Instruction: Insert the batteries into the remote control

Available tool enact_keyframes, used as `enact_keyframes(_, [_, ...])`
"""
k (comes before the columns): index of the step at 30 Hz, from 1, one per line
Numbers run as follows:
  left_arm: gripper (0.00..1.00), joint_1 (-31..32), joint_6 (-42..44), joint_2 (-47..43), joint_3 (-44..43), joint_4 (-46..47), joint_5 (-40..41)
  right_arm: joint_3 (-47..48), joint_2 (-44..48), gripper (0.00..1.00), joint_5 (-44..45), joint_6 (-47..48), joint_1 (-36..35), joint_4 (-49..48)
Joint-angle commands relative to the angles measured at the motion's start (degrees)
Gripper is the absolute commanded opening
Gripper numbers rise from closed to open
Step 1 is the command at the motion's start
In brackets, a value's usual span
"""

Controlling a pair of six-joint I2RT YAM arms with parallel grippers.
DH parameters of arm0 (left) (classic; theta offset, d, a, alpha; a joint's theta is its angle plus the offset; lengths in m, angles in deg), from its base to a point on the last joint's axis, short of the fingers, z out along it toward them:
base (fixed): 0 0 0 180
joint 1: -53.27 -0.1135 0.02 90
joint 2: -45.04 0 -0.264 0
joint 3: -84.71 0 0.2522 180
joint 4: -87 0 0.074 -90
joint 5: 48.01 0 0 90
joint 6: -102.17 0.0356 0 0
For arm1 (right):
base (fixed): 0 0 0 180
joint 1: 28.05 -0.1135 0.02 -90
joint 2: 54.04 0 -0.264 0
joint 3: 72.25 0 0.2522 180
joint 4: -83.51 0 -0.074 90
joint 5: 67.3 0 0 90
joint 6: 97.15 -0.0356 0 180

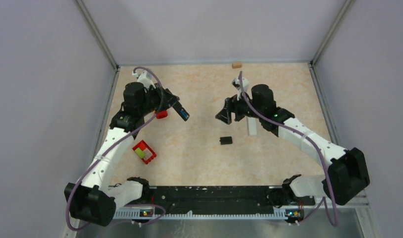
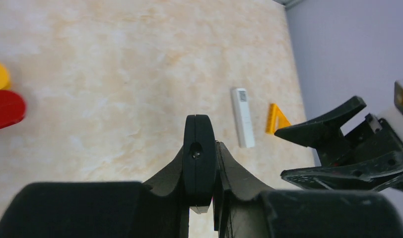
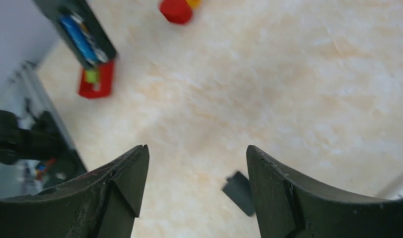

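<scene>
The left gripper (image 1: 172,105) is squeezed shut on a black remote (image 2: 199,148) and holds it up over the table (image 1: 199,89). The back of the remote is open, and a blue battery (image 3: 75,33) sits inside it. There may be writing on the battery, but it is too blurry to read. The right gripper (image 3: 194,153) has its two fingers wide apart with nothing between them. It hangs over the table, facing the black remote. Under it lies a small black square (image 1: 226,140). A long white bar (image 2: 243,117) lies flat near the right gripper. It has a small grey patch at one end, and any words there are too tiny to read. A yellow triangle (image 2: 276,118) lies just beside the white bar. A red tray (image 1: 144,151) with something yellow-green in it sits on the left side of the table. A red round thing (image 1: 161,114) lies near the left gripper. A little tan block (image 1: 236,64) sits at the far edge.
</scene>
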Motion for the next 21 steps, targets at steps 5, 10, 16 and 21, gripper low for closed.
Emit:
enact_keyframes(5, [0.00, -2.48, -0.27, -3.19, -0.21, -3.98, 13.99, 3.58, -14.03, 0.72, 13.60, 29.16, -2.46, 18.44])
enact_keyframes(10, [0.00, -6.15, -0.01, -3.35, -2.83, -8.48, 13.92, 4.42, -19.30, 0.70, 15.77, 36.79, -6.43, 20.82])
enact_keyframes(16, [0.00, -7.69, -0.07, -3.69, -2.88, -7.96, 12.53, 5.43, -23.08, 0.69, 17.94, 41.13, -9.08, 22.08])
enact_keyframes(21, [0.00, -8.08, 0.28, -3.68, -2.92, -7.86, 12.12, 5.37, -24.61, 0.68, 22.40, 42.40, -9.76, 19.25])
